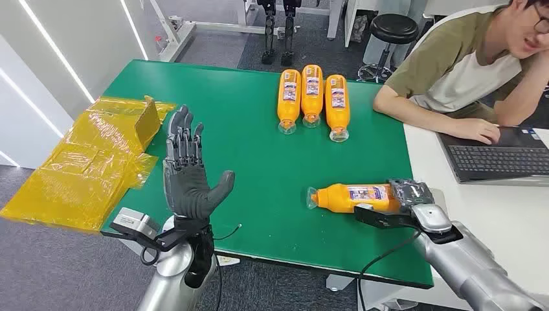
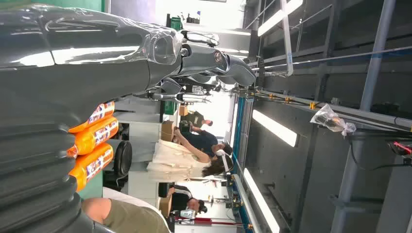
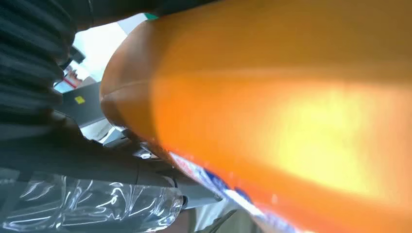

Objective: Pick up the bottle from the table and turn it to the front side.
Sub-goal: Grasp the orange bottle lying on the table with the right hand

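While the right hand [image 1: 403, 202] has its fingers wrapped around the base end of the orange bottle [image 1: 353, 197], that bottle's lying on its side near the front right corner of the green desk [image 1: 259, 162], cap pointing toward the left edge. Left hand [image 1: 188, 172] is just held up w/ fingers spread, holding nothing, over the front left part. Imo the risk is slip: the grip's only at one end, so on lifting or rotating, the cap end could sag and the bottle twist out. Label's got blue/white print, but can't read any brand tbh. Three more bottles [image 1: 311, 97] lie by the back edge.
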Robot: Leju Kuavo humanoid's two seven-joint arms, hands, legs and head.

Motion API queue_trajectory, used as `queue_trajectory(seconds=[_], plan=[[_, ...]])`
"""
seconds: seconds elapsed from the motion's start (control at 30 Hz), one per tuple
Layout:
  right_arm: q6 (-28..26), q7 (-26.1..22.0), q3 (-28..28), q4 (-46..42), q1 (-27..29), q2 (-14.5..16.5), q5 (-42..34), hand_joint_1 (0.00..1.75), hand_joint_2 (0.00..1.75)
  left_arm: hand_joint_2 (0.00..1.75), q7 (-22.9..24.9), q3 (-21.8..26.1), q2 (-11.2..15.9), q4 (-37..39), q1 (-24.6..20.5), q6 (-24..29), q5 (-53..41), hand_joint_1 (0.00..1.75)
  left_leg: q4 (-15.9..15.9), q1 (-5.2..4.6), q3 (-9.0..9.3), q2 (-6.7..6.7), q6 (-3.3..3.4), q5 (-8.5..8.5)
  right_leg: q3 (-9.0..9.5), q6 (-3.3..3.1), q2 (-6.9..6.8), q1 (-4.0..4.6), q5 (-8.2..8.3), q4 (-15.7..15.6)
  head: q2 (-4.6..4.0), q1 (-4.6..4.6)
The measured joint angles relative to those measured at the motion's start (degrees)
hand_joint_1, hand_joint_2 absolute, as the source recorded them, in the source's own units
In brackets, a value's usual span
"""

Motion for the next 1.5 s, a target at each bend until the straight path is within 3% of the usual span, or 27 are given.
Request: queue_trajectory(seconds=[0.07,0.2,0.33,0.53,0.63,0.73,0.87,1.07,1.27,1.5], plan=[[-3.4,-0.2,-1.1,-0.5,1.1,0.8,0.3,1.75,1.75,1.75,0.0,0.0,0.0,0.0,0.0,0.0,-0.1,0.00,0.0,0.04,0.00,0.05,-0.03,-0.04,0.03,-0.02,0.04,0.04,0.01,0.0,0.00,0.02],[-15.7,-1.7,-7.1,-5.2,7.2,5.3,-0.2,1.75,1.75,1.75,0.0,0.1,0.0,0.0,0.0,0.3,-0.2,0.00,0.0,0.07,-0.09,0.22,-0.13,-0.04,-0.16,-0.12,0.19,0.10,0.08,0.0,0.00,0.01],[-18.3,-2.6,-10.8,-9.9,11.7,9.1,-1.3,1.75,1.75,1.75,0.0,0.1,-0.1,0.0,0.0,0.6,-0.3,0.00,-0.1,0.07,-0.45,-0.28,-0.14,0.29,-0.48,-0.15,-0.23,0.11,0.09,0.1,0.00,-0.03],[-34.4,-12.3,-19.6,-23.8,22.6,15.6,-13.4,1.75,1.75,1.75,0.0,-0.2,-0.2,0.0,0.0,2.1,0.3,0.00,-0.1,0.08,-0.99,-0.69,-0.25,0.28,-0.93,-0.22,-0.62,0.12,-0.04,0.1,0.00,-0.02],[-39.4,-17.1,-21.6,-32.0,28.8,19.0,-17.6,1.75,1.75,1.75,0.0,-0.8,-0.2,0.2,-0.1,3.0,0.6,0.00,-0.1,0.08,-1.07,-0.66,-0.32,0.15,-1.05,-0.29,-0.58,0.12,-0.17,0.1,0.00,-0.02],[-40.4,-22.1,-23.4,-38.1,33.5,22.2,-19.9,1.75,1.75,1.75,0.0,-1.7,-0.2,0.5,-0.4,3.2,0.9,0.00,-0.2,0.08,-1.19,-0.62,-0.35,0.09,-1.19,-0.32,-0.57,0.12,-0.22,0.1,0.00,-0.02],[-40.4,-25.1,-25.6,-43.3,37.0,25.6,-21.1,1.75,1.75,1.75,0.1,-2.8,-0.2,1.0,-0.6,2.7,1.2,0.00,-0.2,0.07,-1.22,-0.55,-0.35,0.08,-1.25,-0.32,-0.51,0.12,-0.22,0.1,0.00,-0.01],[-40.4,-27.2,-26.9,-48.4,40.4,30.0,-22.2,1.75,1.75,1.75,3.9,-5.7,-0.2,2.7,-1.4,-5.6,3.0,0.00,-0.2,0.07,-1.23,-0.52,-0.35,0.09,-1.27,-0.33,-0.50,0.11,-0.21,0.1,0.00,-0.01],[-40.4,-24.2,-24.0,-49.3,40.9,30.6,-21.7,1.75,1.75,1.75,5.6,-9.8,-0.3,6.5,-2.7,-14.7,5.7,0.00,-0.2,0.06,-1.23,-0.41,-0.35,0.08,-1.30,-0.34,-0.41,0.10,-0.20,0.1,0.00,-0.02],[-40.1,-22.8,-22.1,-49.3,40.4,30.3,-20.6,1.75,1.75,1.75,6.4,-11.6,-0.3,8.6,-3.4,-18.0,6.8,0.00,-0.2,0.06,-1.23,-0.39,-0.35,0.08,-1.32,-0.34,-0.40,0.11,-0.20,0.1,0.00,-0.02]])
